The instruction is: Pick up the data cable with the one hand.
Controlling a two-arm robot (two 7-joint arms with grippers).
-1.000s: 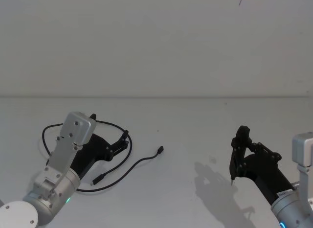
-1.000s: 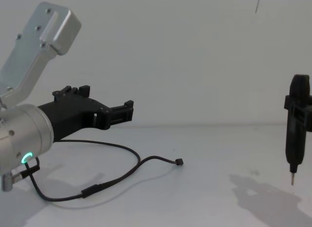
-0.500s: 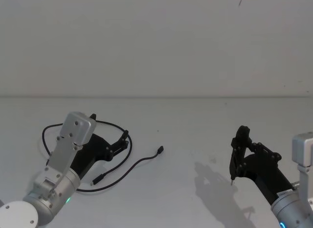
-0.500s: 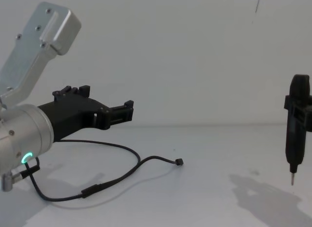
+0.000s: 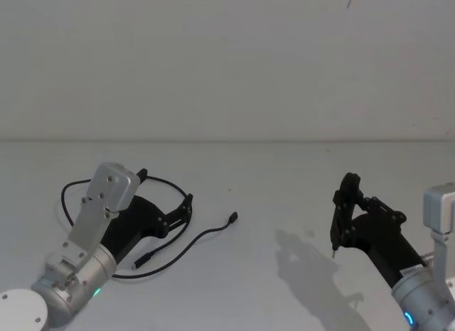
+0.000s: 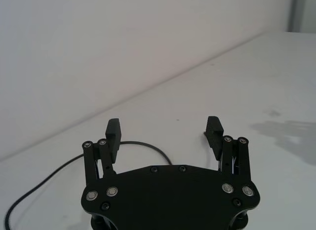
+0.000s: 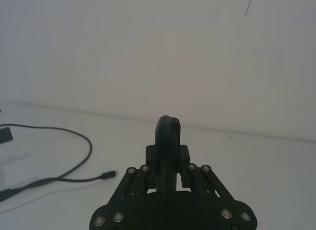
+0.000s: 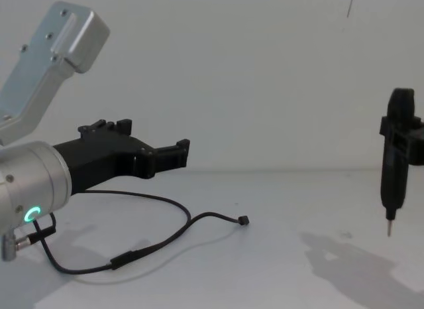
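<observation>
Cable lying loose on the table, with the left gripper spread above it.
Left gripper (image 6: 163, 127) hangs over the left part of the data cable (image 8: 124, 258), its jaws wide apart and gripping nothing; the cable lies flat in curves on the white table (image 5: 284, 175), looping under that gripper, its small plug end stretched out to the right. Well apart from the cable, on its right, the right gripper (image 7: 168, 152) is raised off the table, clamped around a black pen-shaped tool (image 8: 391, 183) whose thin metal tip points down.
</observation>
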